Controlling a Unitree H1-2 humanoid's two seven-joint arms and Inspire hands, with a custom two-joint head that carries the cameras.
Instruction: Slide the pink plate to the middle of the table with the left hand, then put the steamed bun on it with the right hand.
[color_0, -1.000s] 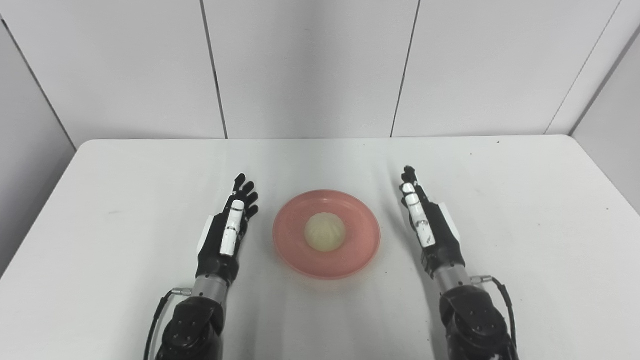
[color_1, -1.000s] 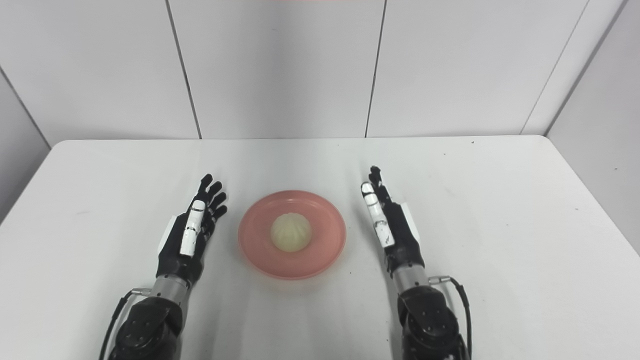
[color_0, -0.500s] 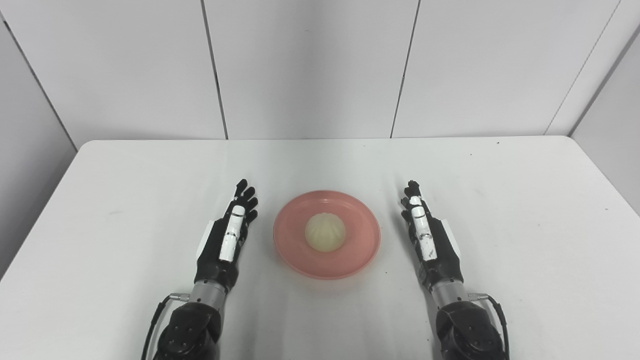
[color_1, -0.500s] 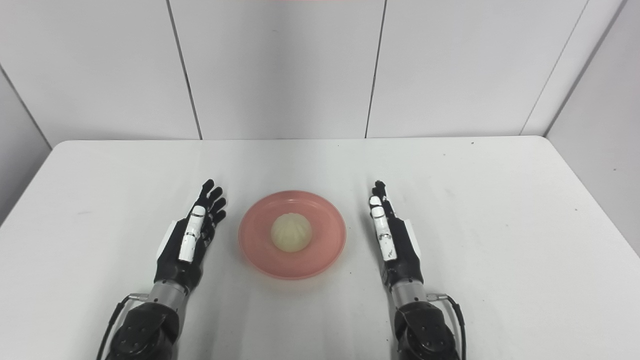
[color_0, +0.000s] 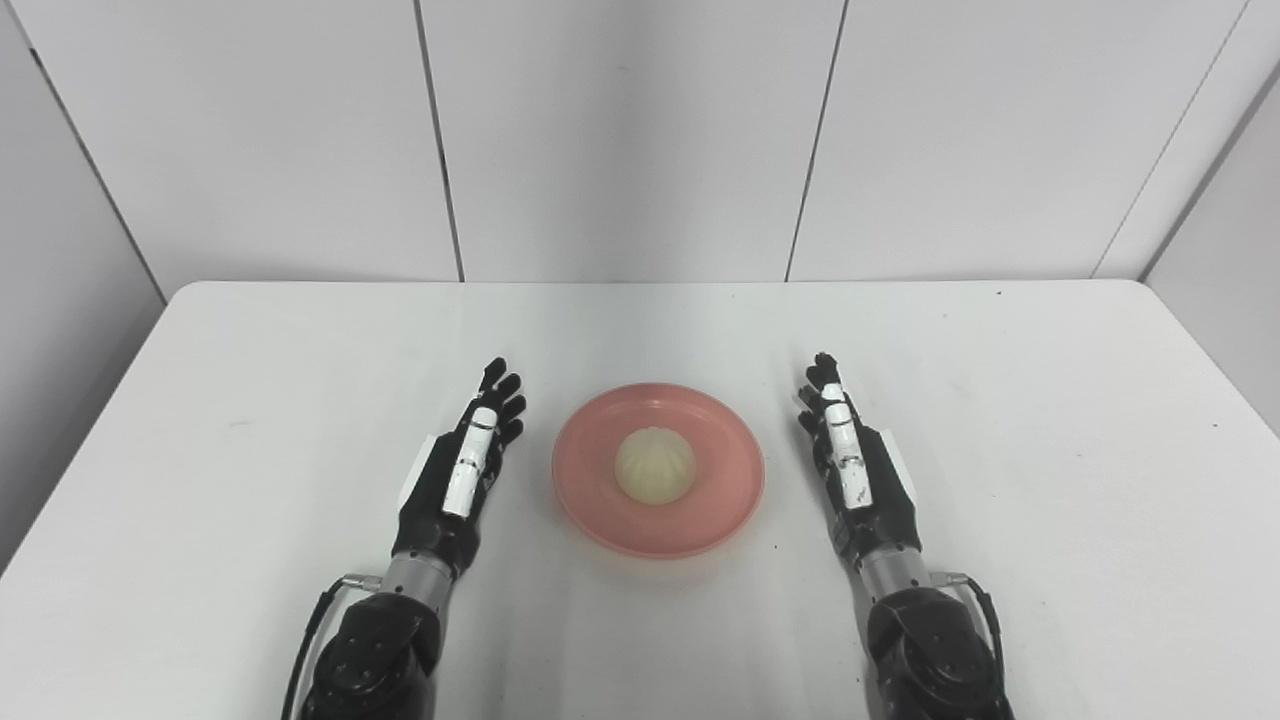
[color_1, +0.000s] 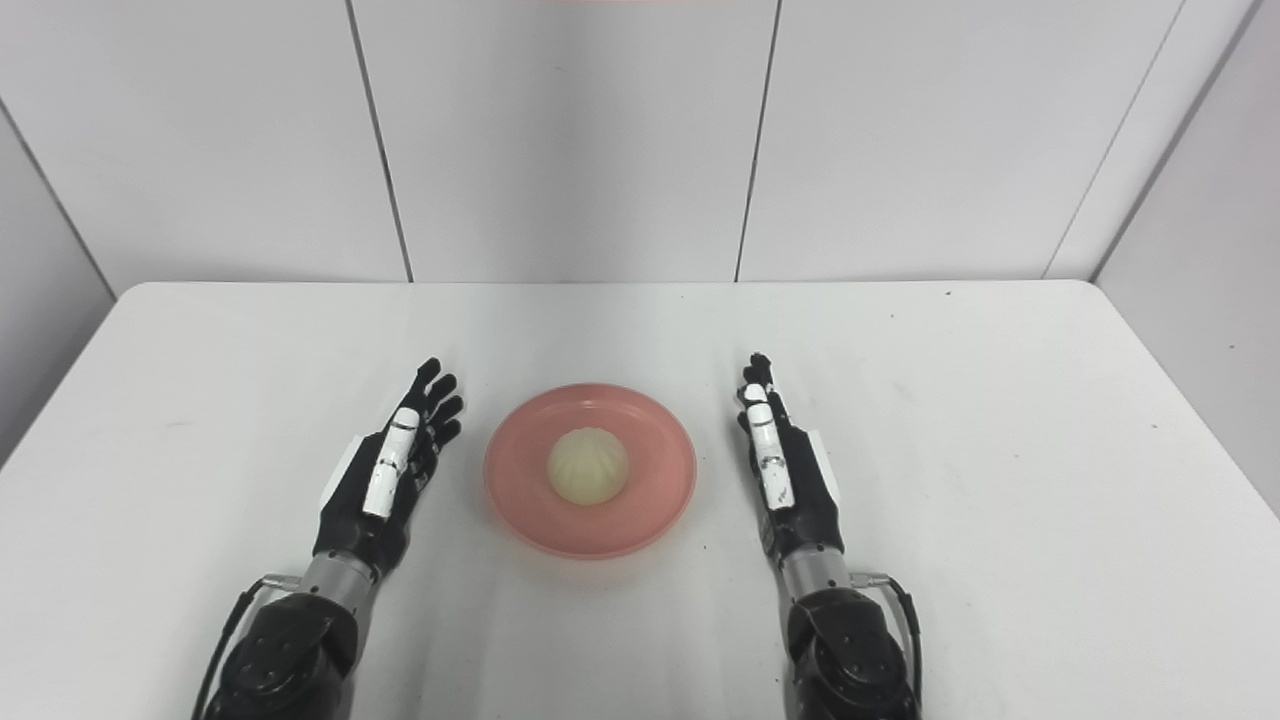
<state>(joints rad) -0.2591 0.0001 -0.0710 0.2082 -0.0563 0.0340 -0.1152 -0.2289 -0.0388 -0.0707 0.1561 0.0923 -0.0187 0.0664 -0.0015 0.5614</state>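
Note:
A pink plate (color_0: 720, 500) lies in the middle of the white table, and a pale steamed bun (color_0: 654, 467) sits at its centre. My left hand (color_0: 460, 470) rests just left of the plate, fingers straight and apart, holding nothing and a small gap away from the rim. My right hand (color_0: 850, 465) rests just right of the plate, fingers extended, also empty and apart from the rim. Both hands point away from me, edge up.
The white table (color_0: 1000, 400) runs back to a grey panelled wall (color_0: 620, 130). Its rounded far corners and left and right edges are in view.
Both hands have drawn back slightly toward me beside the plate. The whole picture has shifted a little, so the camera moved. Plate and bun stay put.

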